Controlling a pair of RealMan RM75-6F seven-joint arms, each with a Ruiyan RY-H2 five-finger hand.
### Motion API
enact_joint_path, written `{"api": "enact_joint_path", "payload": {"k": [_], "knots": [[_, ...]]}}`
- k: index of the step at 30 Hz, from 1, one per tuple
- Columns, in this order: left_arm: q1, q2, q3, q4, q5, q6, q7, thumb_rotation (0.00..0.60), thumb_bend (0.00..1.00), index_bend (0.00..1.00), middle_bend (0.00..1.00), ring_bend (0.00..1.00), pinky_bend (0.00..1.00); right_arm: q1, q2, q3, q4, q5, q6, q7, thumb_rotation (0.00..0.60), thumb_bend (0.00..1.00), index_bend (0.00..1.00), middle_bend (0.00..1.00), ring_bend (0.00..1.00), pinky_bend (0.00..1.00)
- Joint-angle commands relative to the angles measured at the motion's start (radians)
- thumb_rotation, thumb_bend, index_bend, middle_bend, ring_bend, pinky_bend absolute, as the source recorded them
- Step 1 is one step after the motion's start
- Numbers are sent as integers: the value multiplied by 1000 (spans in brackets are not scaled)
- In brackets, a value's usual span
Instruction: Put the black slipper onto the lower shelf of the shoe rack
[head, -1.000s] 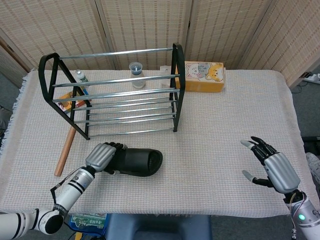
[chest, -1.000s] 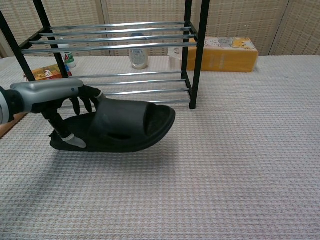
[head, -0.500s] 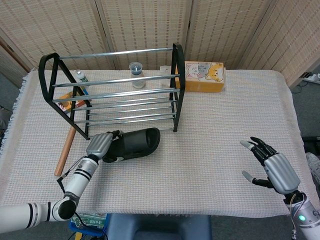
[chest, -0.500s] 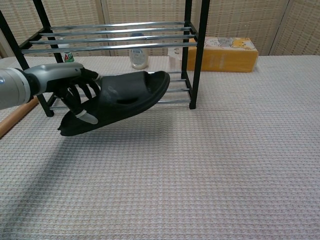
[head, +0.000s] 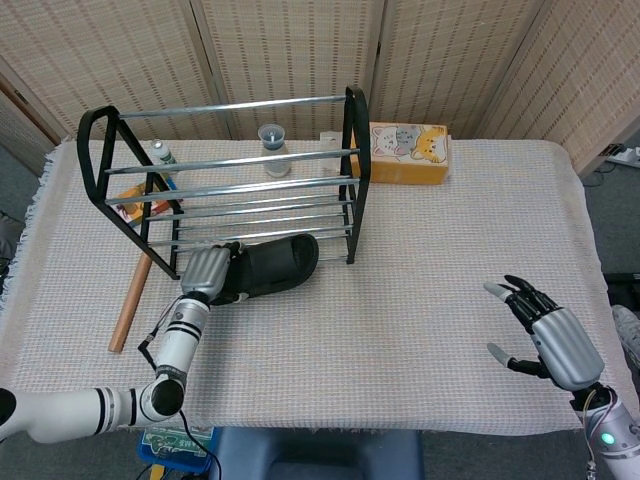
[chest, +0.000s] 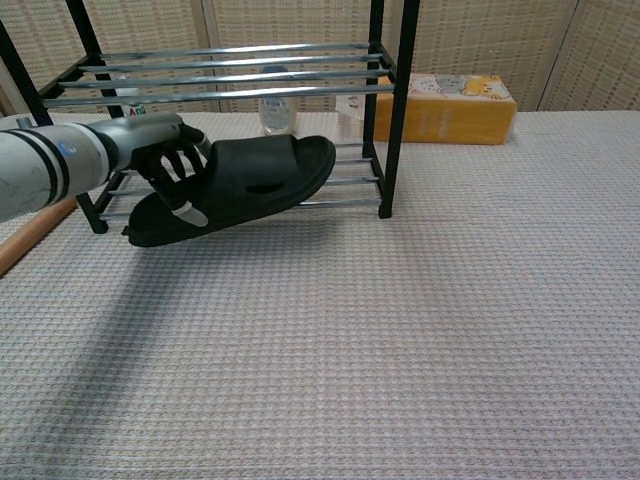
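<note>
My left hand (head: 207, 270) (chest: 165, 160) grips the heel end of the black slipper (head: 270, 265) (chest: 245, 180), fingers wrapped over its side. The slipper hangs tilted, toe raised, right at the front of the black shoe rack (head: 225, 190) (chest: 225, 75), its toe level with the lower shelf's (chest: 260, 160) front rods. Whether it touches them I cannot tell. At the table's right front, far from the rack, my right hand (head: 553, 335) hovers open and holds nothing; the chest view does not show it.
A wooden stick (head: 133, 295) lies left of the rack. Behind the rack stand a small bottle (head: 161, 155), a cup (head: 272, 148) and an orange box (head: 408, 153) with cat pictures. A woven cloth (chest: 400, 340) covers the table.
My left hand has carried the slipper away from me up to the rack's front, toe tipped up. The right hand has stayed put.
</note>
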Motion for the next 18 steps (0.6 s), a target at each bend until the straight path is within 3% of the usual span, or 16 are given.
{"api": "enact_joint_path", "payload": {"k": [1,9,18], "knots": [[-10,-34,5,40,4,28,25,600,170,335,425,314,403,-1,0,0,2,1,1,2,600,268,100,197,142,245],[-22,-95,4,136,11,46,69,600,170,334,388,310,403,-6,0,-2,7,1,6,7,600,268,100,197,141,245],[-51,-127,-39,200,-47,22,130,600,170,322,386,300,402,-13,-2,-6,11,2,9,6,600,268,100,197,142,245]]}}
